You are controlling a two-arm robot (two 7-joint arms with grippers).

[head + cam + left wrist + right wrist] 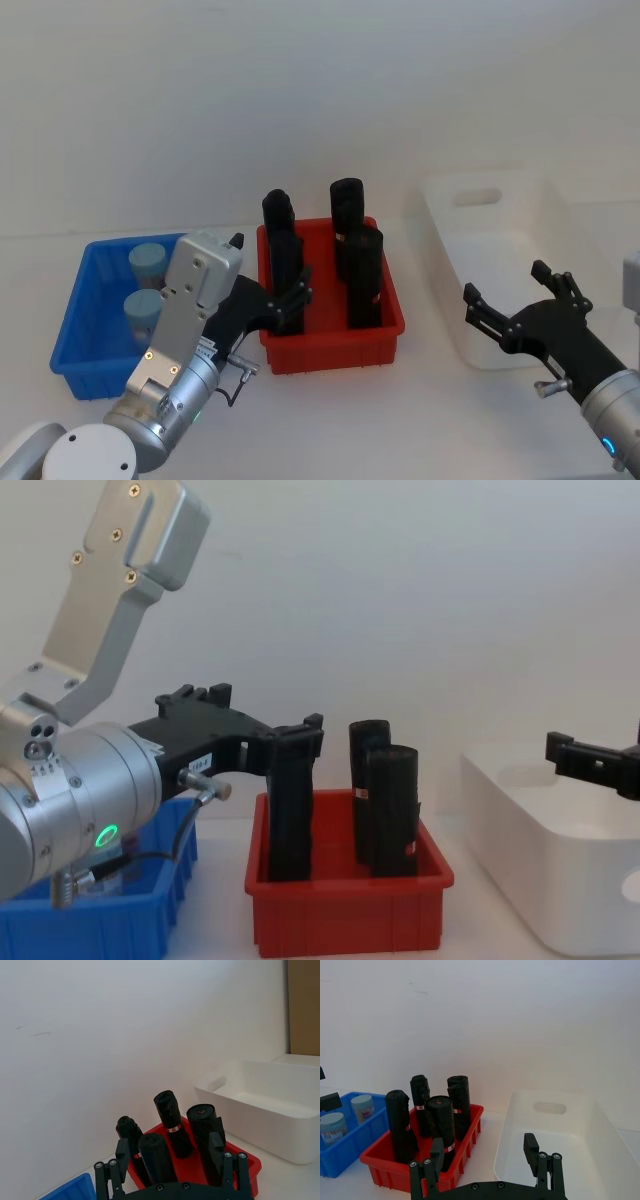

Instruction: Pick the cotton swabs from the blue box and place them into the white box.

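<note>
Two cotton swabs jars with pale blue lids stand in the blue box at the left; the right wrist view shows them too. My left gripper is open and holds nothing. It hovers between the blue box and the red bin, to the right of the jars. The white box sits at the right with nothing visible inside. Above its near left corner my right gripper hangs open, nothing between its fingers.
A red bin with several tall black rolls stands between the blue box and the white box, close to my left gripper's fingers. A bare white wall rises behind. White tabletop lies in front of the bins.
</note>
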